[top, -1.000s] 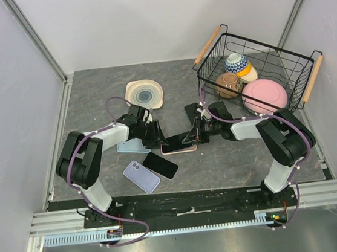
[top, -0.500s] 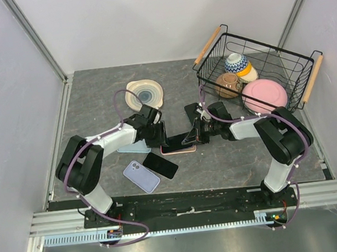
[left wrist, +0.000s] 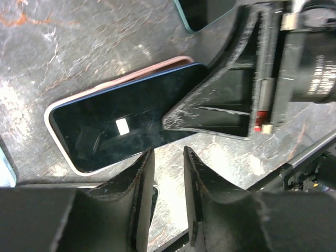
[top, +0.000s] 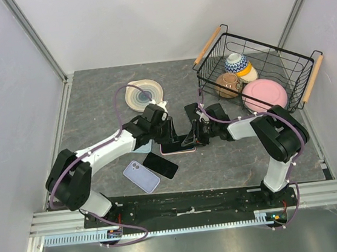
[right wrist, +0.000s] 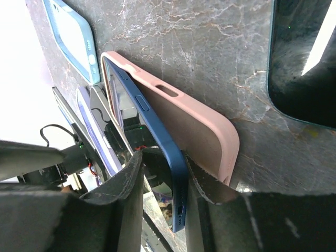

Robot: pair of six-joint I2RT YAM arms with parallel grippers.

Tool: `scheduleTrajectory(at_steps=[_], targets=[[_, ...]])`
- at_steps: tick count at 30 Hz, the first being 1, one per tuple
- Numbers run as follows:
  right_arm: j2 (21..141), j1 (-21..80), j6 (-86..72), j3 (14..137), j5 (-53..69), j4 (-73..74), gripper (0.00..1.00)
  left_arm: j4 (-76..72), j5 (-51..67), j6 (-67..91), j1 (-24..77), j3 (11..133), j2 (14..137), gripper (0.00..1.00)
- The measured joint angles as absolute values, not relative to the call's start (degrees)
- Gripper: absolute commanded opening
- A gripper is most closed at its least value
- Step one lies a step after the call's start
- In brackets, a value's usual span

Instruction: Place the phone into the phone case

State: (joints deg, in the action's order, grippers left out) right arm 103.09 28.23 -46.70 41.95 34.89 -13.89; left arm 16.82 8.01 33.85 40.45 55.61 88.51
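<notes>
**So, phone's half in the pink case and nobody's gripping it**

Right gripper [right wrist: 164, 163] has its jaws part open and straddling the end of the blue phone [left wrist: 121, 123], one finger on each side of its edge. There's a visible gap, so it isn't clamped on. The end between those fingers stands up off the pink case [right wrist: 194, 113]. The far end, away from the gripper, sits down inside the case rim. The case lies flat on the table [left wrist: 79, 42].

Left gripper [left wrist: 167, 157] shows just a narrow slit between its fingers and holds nothing. The phone's long edge lies just ahead of its fingertips, screen up.
</notes>
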Motion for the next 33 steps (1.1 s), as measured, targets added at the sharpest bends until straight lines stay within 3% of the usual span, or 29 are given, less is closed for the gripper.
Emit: scheduleTrajectory(at_steps=[6, 10, 33], targets=[[103.02, 28.64, -46.35, 42.81, 34.28, -12.4, 0.42, 13.54, 8.1, 34.63, 40.86, 55.51, 88.68, 0.1], [102.3, 29.52, -45.5, 44.07, 32.49, -9.56, 0.51, 12.56, 9.08, 35.4, 40.86, 55.33, 93.69, 0.02], [100.33, 37.6, -34.28, 56.58, 16.16, 14.59, 0.72, 9.26, 12.29, 40.84, 38.15, 55.7, 97.89, 0.02]])
